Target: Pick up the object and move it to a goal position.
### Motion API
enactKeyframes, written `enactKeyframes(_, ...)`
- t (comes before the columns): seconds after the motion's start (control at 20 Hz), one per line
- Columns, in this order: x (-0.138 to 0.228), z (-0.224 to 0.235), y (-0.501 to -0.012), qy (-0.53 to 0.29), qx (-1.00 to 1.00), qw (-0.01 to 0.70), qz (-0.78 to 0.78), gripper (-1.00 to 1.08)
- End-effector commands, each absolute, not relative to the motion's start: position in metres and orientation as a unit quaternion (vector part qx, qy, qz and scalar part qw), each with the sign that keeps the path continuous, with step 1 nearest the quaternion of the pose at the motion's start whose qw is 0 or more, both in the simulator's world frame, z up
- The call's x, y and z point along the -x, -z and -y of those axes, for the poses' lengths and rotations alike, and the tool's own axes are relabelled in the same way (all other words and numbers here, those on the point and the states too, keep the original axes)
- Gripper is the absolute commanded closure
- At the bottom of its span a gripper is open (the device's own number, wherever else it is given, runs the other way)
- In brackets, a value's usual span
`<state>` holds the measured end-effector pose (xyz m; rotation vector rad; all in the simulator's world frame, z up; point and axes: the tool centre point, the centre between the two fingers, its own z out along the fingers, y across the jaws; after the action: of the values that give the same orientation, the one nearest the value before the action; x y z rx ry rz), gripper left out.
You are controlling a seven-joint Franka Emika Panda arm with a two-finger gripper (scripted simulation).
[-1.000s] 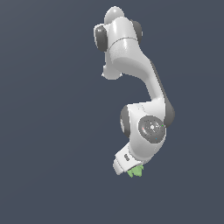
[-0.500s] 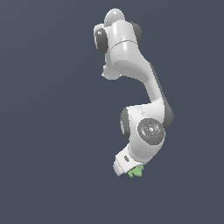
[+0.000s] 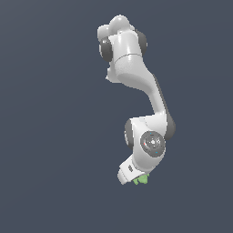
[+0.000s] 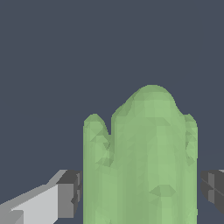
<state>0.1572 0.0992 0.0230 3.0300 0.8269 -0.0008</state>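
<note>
The object [image 3: 142,180] is a small light-green lumpy piece peeking out just below the white gripper hand, low in the exterior view. In the wrist view the object [image 4: 142,162] fills the middle, tall and ridged, with a dark finger pad [image 4: 72,192] at one side and the other pad [image 4: 213,186] at its opposite side. My gripper [image 3: 139,179] [image 4: 142,190] is open around the object. The fingers themselves are hidden behind the hand in the exterior view.
The white arm [image 3: 136,86] reaches down from the top of the exterior view, with its wrist joint [image 3: 151,143] above the hand. Around it lies only a plain dark grey-blue background.
The arm has shifted slightly toward the exterior view's left and a touch lower. The gripper looks unchanged.
</note>
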Motion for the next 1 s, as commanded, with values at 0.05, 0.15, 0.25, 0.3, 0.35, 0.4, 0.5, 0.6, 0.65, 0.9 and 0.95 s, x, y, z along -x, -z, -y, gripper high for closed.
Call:
enactKeyframes(0.05,-0.1582,-0.1001,-0.0220,0.000,-0.965,0.000,-0.264,-0.92)
enactKeyframes(0.15,-0.1583,-0.1002,-0.0223,0.000,-0.965,0.000,-0.264,1.08)
enactKeyframes(0.25,-0.1583,-0.1002,-0.0223,0.000,-0.965,0.000,-0.264,1.08)
enactKeyframes(0.3,-0.1583,-0.1002,-0.0223,0.000,-0.965,0.000,-0.264,1.08)
enactKeyframes(0.35,-0.1583,-0.1002,-0.0223,0.000,-0.965,0.000,-0.264,1.08)
enactKeyframes(0.4,-0.1583,-0.1002,-0.0223,0.000,-0.965,0.000,-0.264,1.08)
enactKeyframes(0.5,-0.1583,-0.1002,-0.0223,0.000,-0.965,0.000,-0.264,1.08)
enactKeyframes(0.6,-0.1583,-0.1002,-0.0223,0.000,-0.965,0.000,-0.264,1.08)
enactKeyframes(0.65,-0.1589,-0.0991,-0.0235,-0.001,-0.965,0.001,-0.263,1.08)
enactKeyframes(0.9,-0.1578,-0.0986,-0.0251,-0.001,-0.965,0.001,-0.263,1.08)
enactKeyframes(0.95,-0.1573,-0.0984,-0.0258,-0.001,-0.965,0.001,-0.263,1.08)
